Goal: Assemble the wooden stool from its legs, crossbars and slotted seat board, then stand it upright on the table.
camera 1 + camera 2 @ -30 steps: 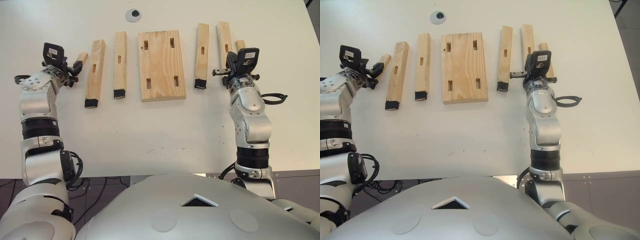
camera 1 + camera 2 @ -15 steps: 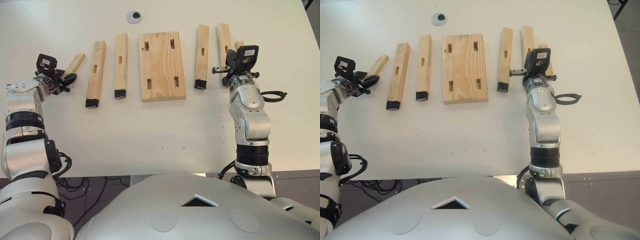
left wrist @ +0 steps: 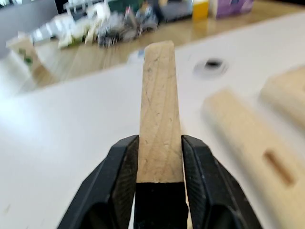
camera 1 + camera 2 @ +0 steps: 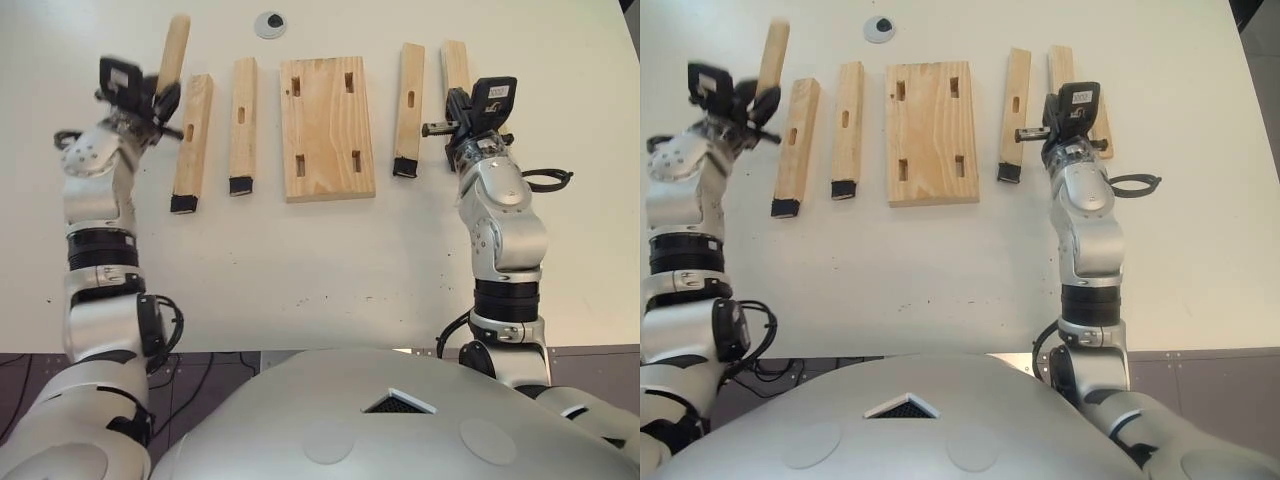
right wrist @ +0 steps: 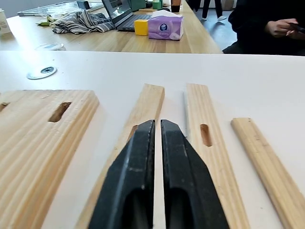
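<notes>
The slotted seat board point(image 4: 326, 128) lies flat at the middle of the table. Two legs point(image 4: 192, 140) point(image 4: 240, 125) lie to its left and two more point(image 4: 408, 108) point(image 4: 455, 65) to its right, each with a slot. My left gripper point(image 3: 159, 143) is shut on one end of a thin crossbar point(image 4: 175, 45), held off the table at the far left and pointing away from me. My right gripper point(image 5: 157, 123) is shut on nothing, hovering low between the two right legs. A second crossbar point(image 5: 267, 162) lies just right of them.
A small round disc point(image 4: 269, 24) sits on the table beyond the seat board. A black cable loop point(image 4: 545, 180) hangs by my right forearm. The near half of the white table point(image 4: 300, 260) is bare. Clutter and a person sit on another table behind.
My left gripper has lifted the crossbar off the table and swung it up and away, towards the leftmost leg. The right arm has barely moved.
</notes>
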You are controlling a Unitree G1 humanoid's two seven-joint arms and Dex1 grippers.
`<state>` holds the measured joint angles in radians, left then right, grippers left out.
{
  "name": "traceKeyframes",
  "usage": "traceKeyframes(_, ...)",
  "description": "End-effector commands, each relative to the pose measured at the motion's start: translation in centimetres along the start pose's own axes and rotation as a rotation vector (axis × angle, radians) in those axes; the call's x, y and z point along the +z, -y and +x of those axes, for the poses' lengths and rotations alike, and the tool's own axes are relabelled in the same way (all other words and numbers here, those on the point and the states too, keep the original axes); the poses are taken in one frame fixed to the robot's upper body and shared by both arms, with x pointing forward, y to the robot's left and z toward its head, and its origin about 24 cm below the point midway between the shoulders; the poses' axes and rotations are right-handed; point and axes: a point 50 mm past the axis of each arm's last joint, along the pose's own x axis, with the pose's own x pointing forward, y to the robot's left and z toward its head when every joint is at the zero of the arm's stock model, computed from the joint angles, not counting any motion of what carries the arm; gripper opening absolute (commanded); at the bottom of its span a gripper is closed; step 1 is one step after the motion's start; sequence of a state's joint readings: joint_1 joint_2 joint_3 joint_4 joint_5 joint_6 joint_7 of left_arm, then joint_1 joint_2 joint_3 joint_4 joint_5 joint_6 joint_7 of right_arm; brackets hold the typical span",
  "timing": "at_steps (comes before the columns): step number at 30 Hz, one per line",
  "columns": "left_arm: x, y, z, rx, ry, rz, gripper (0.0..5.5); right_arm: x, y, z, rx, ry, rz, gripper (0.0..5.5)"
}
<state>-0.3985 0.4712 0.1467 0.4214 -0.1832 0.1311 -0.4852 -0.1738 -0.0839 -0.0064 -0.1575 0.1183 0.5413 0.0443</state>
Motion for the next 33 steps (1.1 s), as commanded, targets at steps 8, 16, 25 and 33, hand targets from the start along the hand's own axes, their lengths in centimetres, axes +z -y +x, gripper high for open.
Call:
traceKeyframes(8,7.9,18.2,-0.1,-0.485,0.327,-0.060,1.30,8.0,-5.7,-0.2,0.571,0.020,0.587,2.01)
traceKeyframes(16,7.7,15.1,0.4,-0.377,0.330,-0.039,1.30,7.5,-4.7,-0.5,0.597,-0.044,0.639,2.24)
traceKeyframes(25,5.7,15.5,-1.1,-0.519,0.249,-0.017,1.30,7.8,-4.5,-0.4,0.614,-0.042,0.654,2.24)
traceKeyframes(33,4.5,15.3,-1.3,-0.510,0.208,-0.025,1.30,8.0,-4.1,-0.2,0.606,-0.042,0.695,1.60)
